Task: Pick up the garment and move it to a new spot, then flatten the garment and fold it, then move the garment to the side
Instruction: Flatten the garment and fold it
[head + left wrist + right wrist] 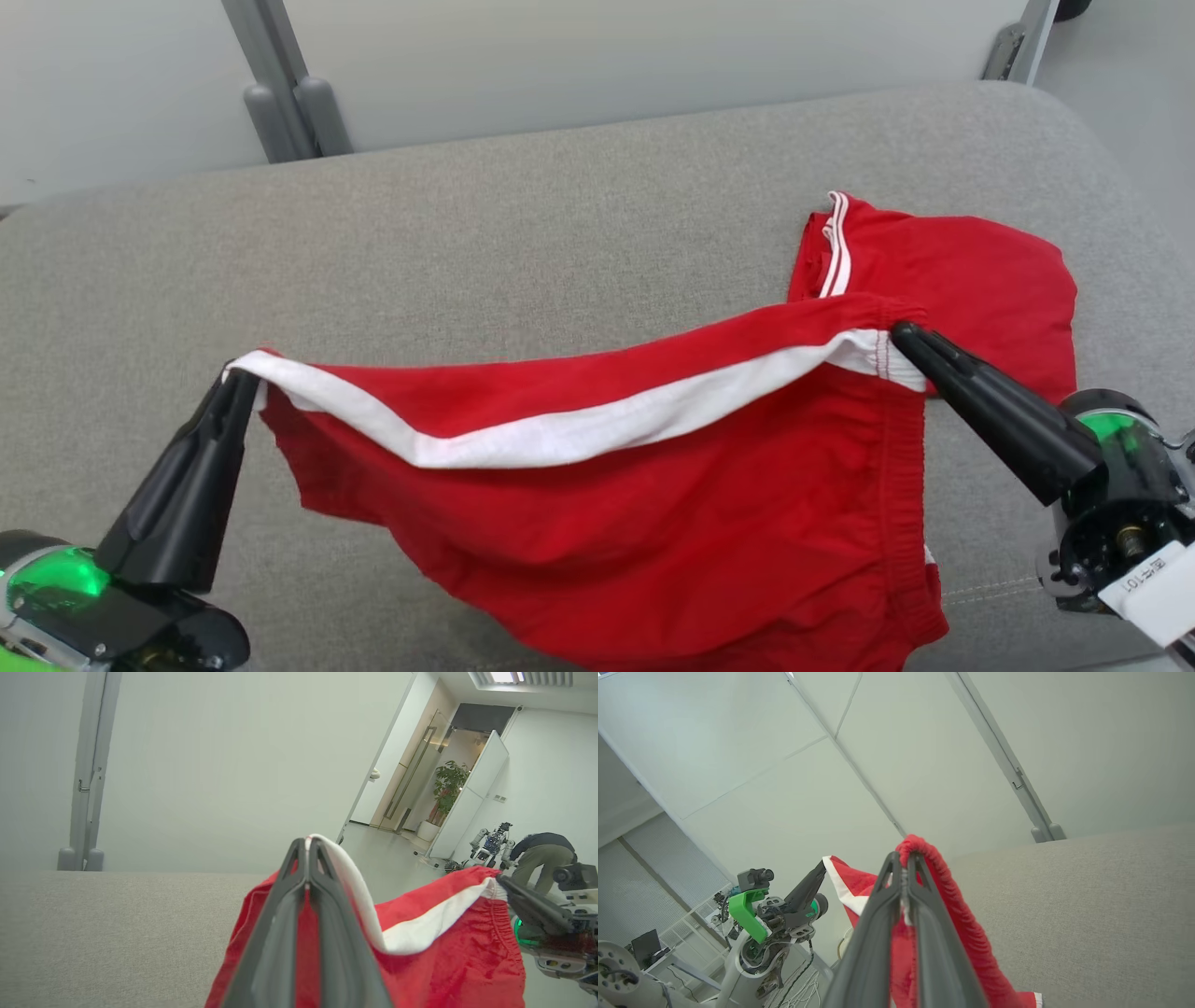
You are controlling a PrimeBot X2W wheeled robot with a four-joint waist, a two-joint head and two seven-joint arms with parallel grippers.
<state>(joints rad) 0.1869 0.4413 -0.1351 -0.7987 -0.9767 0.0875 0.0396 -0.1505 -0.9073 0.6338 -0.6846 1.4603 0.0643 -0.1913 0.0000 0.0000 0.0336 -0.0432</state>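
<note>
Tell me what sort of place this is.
Likely a robotics lab or office, not a home: a second robot stands on the floor, a person bends beside it, and a potted plant sits near a glass door.

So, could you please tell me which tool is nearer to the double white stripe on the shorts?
Right. The right tool grips the shorts close beside the double white stripe; the left tool holds their opposite end, far to its left.

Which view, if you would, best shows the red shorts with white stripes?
The head view: the red white-striped shorts spread nearly whole between left gripper and right gripper. The wrist views show pinched corners and partial folds.
</note>
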